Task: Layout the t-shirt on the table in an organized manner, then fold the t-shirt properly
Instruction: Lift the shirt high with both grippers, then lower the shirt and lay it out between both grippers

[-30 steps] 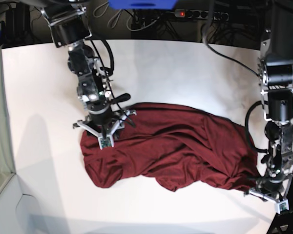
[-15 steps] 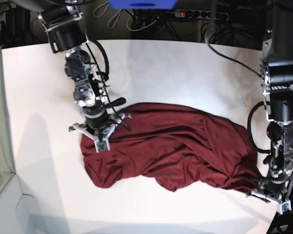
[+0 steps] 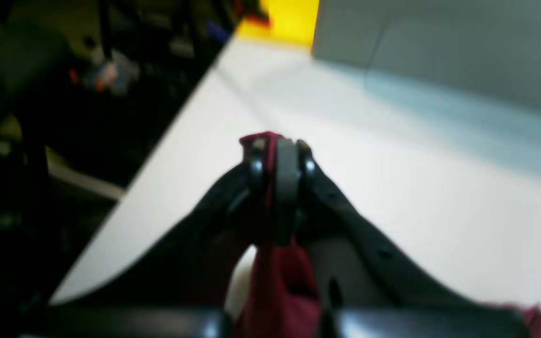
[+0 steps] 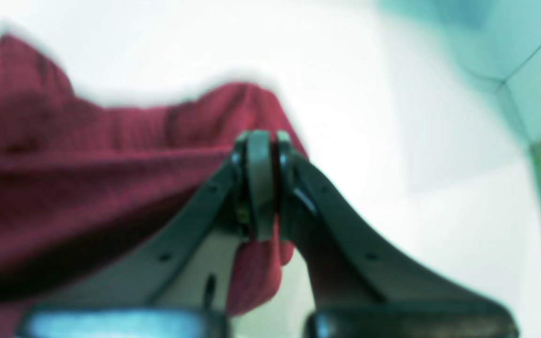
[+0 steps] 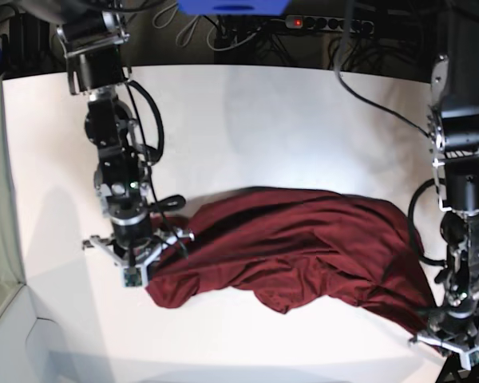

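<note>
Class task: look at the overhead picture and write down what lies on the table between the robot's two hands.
In the base view, the maroon t-shirt spans the table between the right hand and left hand, bunched and wrinkled, each hand pinching an end.

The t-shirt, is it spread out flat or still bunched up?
Bunched up. The t-shirt lies in a wrinkled heap with overlapping folds on the table, each end pinched by a shut tool: right, left.

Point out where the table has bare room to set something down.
The table is bare behind the t-shirt, and in front of it along the near edge. It is crowded where the right gripper and left gripper pinch the shirt's ends.
</note>
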Robot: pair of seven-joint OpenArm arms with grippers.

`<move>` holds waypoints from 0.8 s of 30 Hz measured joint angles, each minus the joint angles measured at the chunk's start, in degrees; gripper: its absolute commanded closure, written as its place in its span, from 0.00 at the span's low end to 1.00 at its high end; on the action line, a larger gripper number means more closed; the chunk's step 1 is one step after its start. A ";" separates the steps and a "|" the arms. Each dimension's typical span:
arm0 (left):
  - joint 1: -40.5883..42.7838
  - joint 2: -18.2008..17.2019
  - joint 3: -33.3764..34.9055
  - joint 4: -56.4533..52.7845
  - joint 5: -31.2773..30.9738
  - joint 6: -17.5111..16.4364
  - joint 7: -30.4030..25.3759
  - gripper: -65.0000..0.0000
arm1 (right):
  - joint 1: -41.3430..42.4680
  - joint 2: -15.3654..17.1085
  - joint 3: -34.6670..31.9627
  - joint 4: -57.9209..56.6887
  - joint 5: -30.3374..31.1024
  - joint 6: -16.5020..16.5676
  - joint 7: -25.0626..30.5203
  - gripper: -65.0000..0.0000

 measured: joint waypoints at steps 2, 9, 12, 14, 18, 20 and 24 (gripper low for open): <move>-1.09 0.20 -0.87 1.27 0.00 -0.04 -0.59 1.00 | 1.60 -0.15 0.48 1.27 0.00 0.00 0.26 1.00; -7.32 -0.11 -3.23 4.26 0.00 0.42 0.24 1.00 | 7.13 -0.31 5.64 3.65 -0.02 0.00 -0.28 1.00; -12.02 0.00 -3.23 5.09 0.02 0.02 -0.68 1.00 | 9.35 -0.59 6.80 5.44 0.00 -0.02 -0.04 1.00; -14.19 -0.46 -3.08 5.27 -0.04 -0.31 -1.03 1.00 | 10.01 -0.63 7.54 6.51 0.00 -0.02 0.17 1.00; -16.06 -1.79 -3.17 5.25 0.13 0.17 -0.44 1.00 | 11.10 -0.63 8.44 8.50 0.02 -0.02 -0.57 1.00; -16.98 -1.88 -3.28 5.14 0.13 0.22 -0.07 1.00 | 11.56 -0.66 8.87 10.08 -0.02 -0.04 -0.15 1.00; -19.15 -2.97 -3.26 5.14 -0.11 0.20 -0.48 1.00 | 12.02 -0.63 9.90 12.09 0.00 -0.04 -0.15 1.00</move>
